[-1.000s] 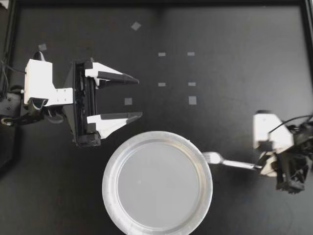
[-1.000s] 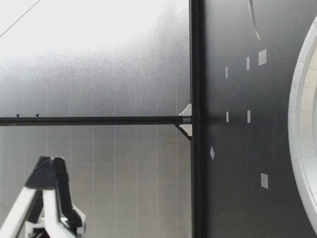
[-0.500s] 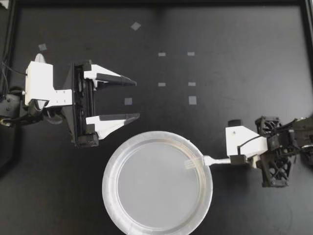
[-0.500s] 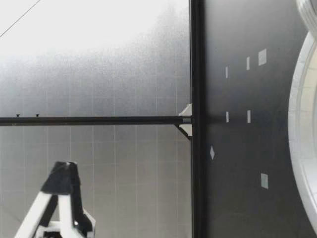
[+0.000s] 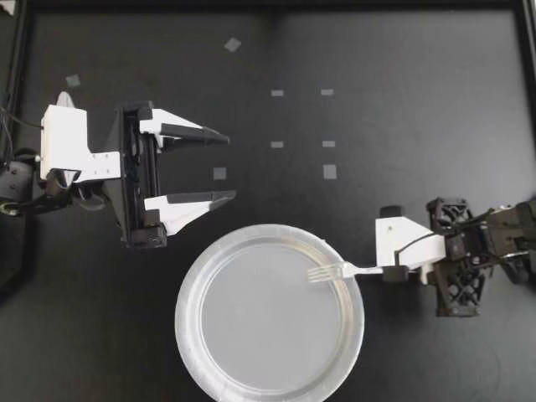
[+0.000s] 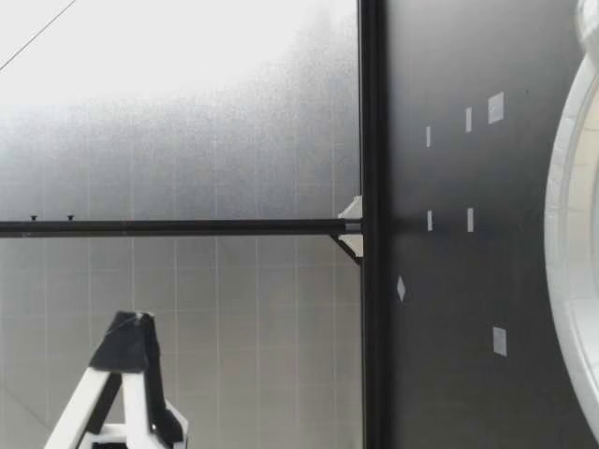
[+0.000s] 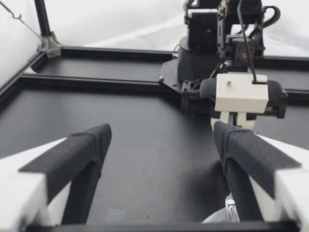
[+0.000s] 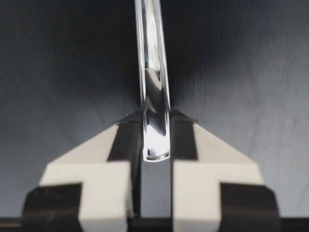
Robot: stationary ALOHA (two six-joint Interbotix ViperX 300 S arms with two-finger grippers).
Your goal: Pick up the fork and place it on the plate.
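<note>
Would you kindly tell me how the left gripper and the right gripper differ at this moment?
The left gripper has its jaws wide open and empty; the right gripper has its jaws shut on the handle of the shiny metal fork. The left gripper sits outside the rim of the round white plate with nothing reaching over it; the right gripper, outside the rim on the other side, holds the fork's tines over the plate. Both share the same white and black two-fingered build.
</note>
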